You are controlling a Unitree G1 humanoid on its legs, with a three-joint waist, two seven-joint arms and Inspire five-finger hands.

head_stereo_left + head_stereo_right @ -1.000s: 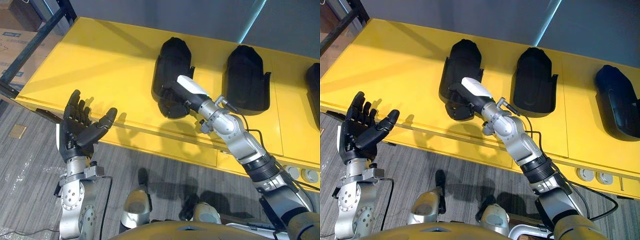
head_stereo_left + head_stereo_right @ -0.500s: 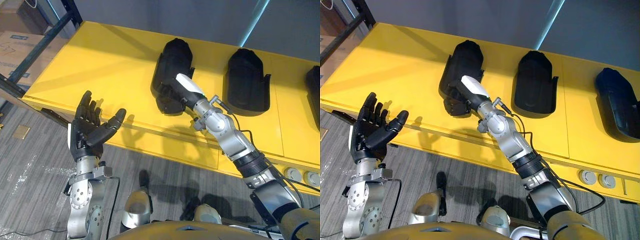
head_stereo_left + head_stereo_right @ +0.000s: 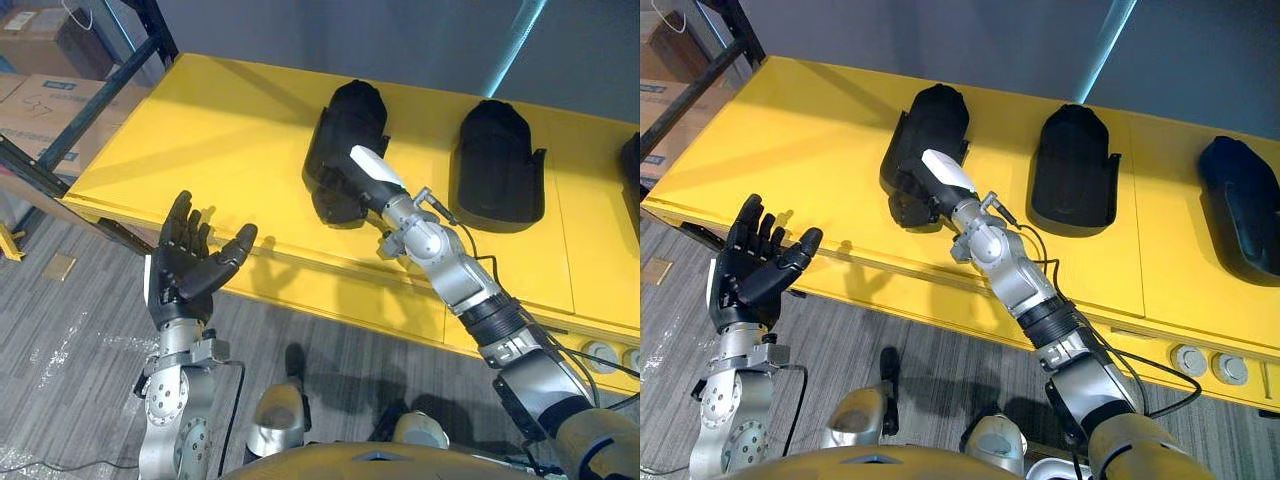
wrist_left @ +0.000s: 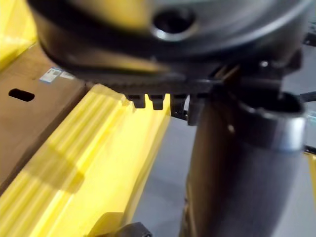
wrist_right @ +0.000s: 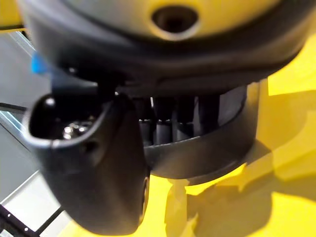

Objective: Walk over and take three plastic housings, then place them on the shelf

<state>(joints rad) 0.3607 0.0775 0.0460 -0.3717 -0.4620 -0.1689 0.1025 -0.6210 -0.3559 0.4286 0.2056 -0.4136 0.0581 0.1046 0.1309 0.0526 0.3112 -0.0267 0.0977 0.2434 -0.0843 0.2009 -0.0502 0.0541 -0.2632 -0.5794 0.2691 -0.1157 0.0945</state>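
Observation:
Three black plastic housings lie in a row on the yellow table (image 3: 200, 130): the left housing (image 3: 345, 140), the middle housing (image 3: 500, 160) and the right housing (image 3: 1240, 205). My right hand (image 3: 368, 170) is at the near end of the left housing, its white-covered back on top. In the right wrist view the housing's dark rim (image 5: 207, 153) runs between the thumb (image 5: 89, 163) and the curled fingers. My left hand (image 3: 185, 265) is held palm up in front of the table's near edge, fingers straight and holding nothing.
A dark metal rack frame (image 3: 90, 120) and cardboard boxes (image 3: 40, 95) stand beyond the table's left end. Round sockets (image 3: 1205, 362) sit in the table's front face at the right. Grey carpet floor (image 3: 80, 330) lies below the table edge.
The whole picture has shifted, so the camera moved. My right hand stays on the left housing's near end, and my left hand stays open, palm up.

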